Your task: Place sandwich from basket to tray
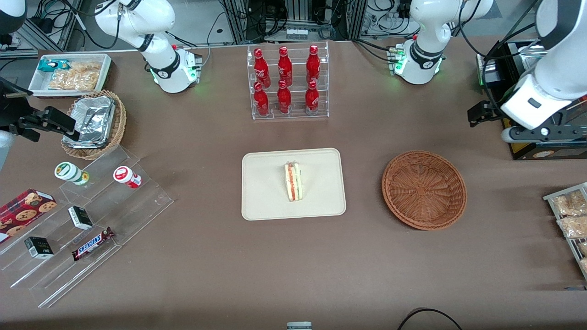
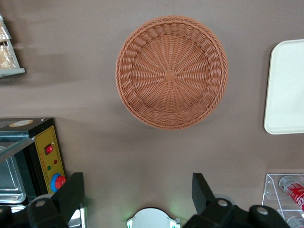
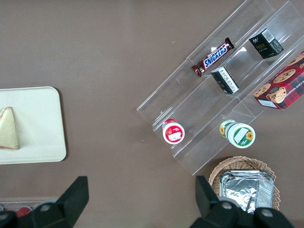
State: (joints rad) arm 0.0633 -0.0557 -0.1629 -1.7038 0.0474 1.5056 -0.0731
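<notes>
Sandwich [image 1: 293, 181] lies on the tray [image 1: 263, 201], filling side up; basket [image 1: 424, 189] holds nothing.

Tray sits mid-bench, basket beside it toward the working arm's end, well apart. Left gripper [image 2: 137, 194] hangs raised above the bench [image 1: 275, 266], farther from the front camera than the basket; fingers [image 2: 202, 189] spread apart, gripping nothing. Bottle rack [image 1: 288, 82] stands farther back than the tray.
</notes>
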